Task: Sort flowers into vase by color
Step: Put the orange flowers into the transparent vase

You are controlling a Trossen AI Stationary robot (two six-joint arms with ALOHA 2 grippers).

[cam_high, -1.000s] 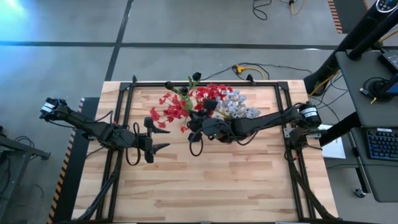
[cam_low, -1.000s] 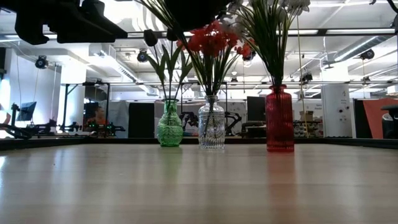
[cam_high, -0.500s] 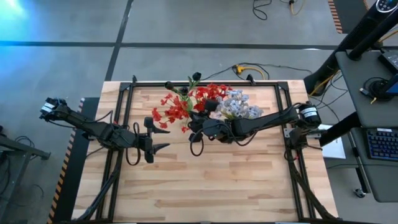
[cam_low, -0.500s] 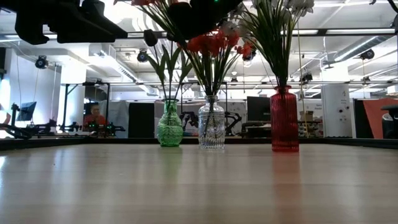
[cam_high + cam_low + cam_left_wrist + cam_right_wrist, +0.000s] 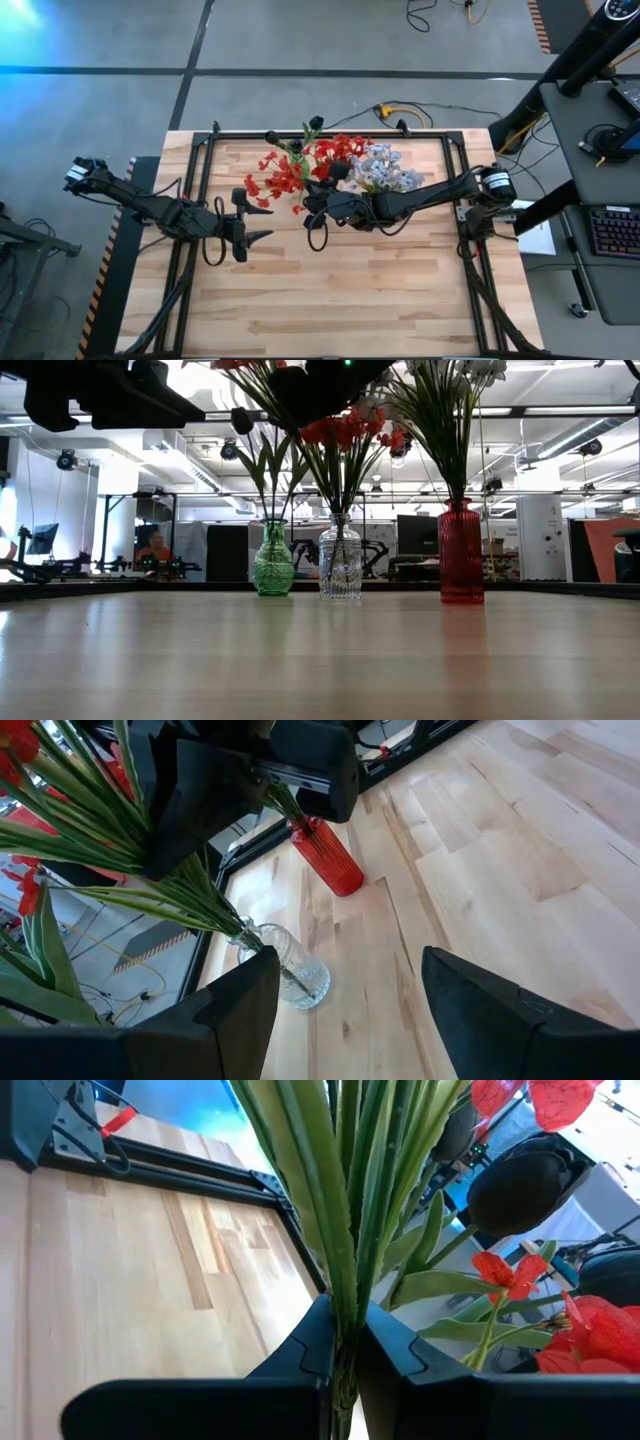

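Three vases stand on the table's far part: a green vase [image 5: 273,563] with dark buds [image 5: 312,126], a clear vase [image 5: 340,563] with red flowers [image 5: 343,149], and a red vase [image 5: 460,555] with pale blue-white flowers [image 5: 386,169]. My right gripper [image 5: 308,203] hangs in front of them, above their mouths. It is shut on a red spray [image 5: 270,180] whose blossoms lean toward the table's left. The spray's lower stem ends are hidden. My left gripper [image 5: 258,217] waits open, left of the spray, with nothing between its fingers [image 5: 240,1010]. My right gripper pinches the red spray's bundled green stems [image 5: 343,1295] between its two fingers. The fingers come nearly level from the table's right and lie across the stems. The spray is lifted clear of the table, and its blossoms [image 5: 232,364] tilt up and toward the table's left.
A black metal frame [image 5: 300,135] runs along the table's far edge and both sides. Bare wood [image 5: 340,290] lies across the near half. A person [image 5: 155,548] sits in the room beyond the far edge.
The red vase with the pale flowers has slid a little toward the table's right edge and still stands upright. The held spray's red blossoms have come into the top of the low view. My left arm has kept still.
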